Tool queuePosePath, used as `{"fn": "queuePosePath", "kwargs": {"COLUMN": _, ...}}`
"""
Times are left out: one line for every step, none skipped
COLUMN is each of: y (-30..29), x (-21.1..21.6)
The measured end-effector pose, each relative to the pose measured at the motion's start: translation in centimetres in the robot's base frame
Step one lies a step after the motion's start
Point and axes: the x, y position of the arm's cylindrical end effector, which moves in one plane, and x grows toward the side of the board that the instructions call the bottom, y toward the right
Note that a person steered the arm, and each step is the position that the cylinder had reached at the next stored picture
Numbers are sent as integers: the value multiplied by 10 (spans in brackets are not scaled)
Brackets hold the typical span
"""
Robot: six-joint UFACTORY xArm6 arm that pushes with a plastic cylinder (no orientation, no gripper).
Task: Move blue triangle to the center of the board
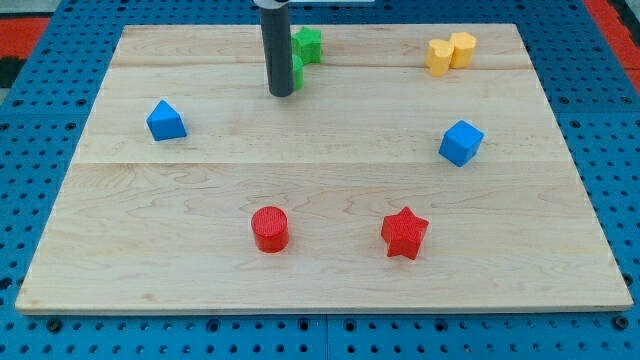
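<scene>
The blue triangle (165, 121) lies on the wooden board (320, 170) at the view's left, above mid-height. My tip (281, 94) stands near the view's top, right of the blue triangle and well apart from it. It is just left of a green block (297, 70) that the rod partly hides, with a second green block (308, 44) above that.
Two yellow blocks (450, 51) sit together at the view's top right. A blue cube (461, 142) lies at the right. A red cylinder (269, 228) and a red star (404, 233) lie toward the view's bottom.
</scene>
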Motion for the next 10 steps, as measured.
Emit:
{"fn": "queuePosePath", "kwargs": {"y": 0, "x": -22}}
{"fn": "queuePosePath", "kwargs": {"y": -13, "x": -10}}
{"fn": "queuePosePath", "kwargs": {"y": -21, "x": -2}}
{"fn": "queuePosePath", "kwargs": {"y": 2, "x": 1}}
{"fn": "queuePosePath", "kwargs": {"y": -6, "x": 26}}
{"fn": "queuePosePath", "kwargs": {"y": -60, "x": 1}}
{"fn": "queuePosePath", "kwargs": {"y": -128, "x": -11}}
{"fn": "queuePosePath", "kwargs": {"y": -155, "x": 5}}
{"fn": "queuePosePath", "kwargs": {"y": -180, "x": 24}}
{"fn": "queuePosePath", "kwargs": {"y": -184, "x": 46}}
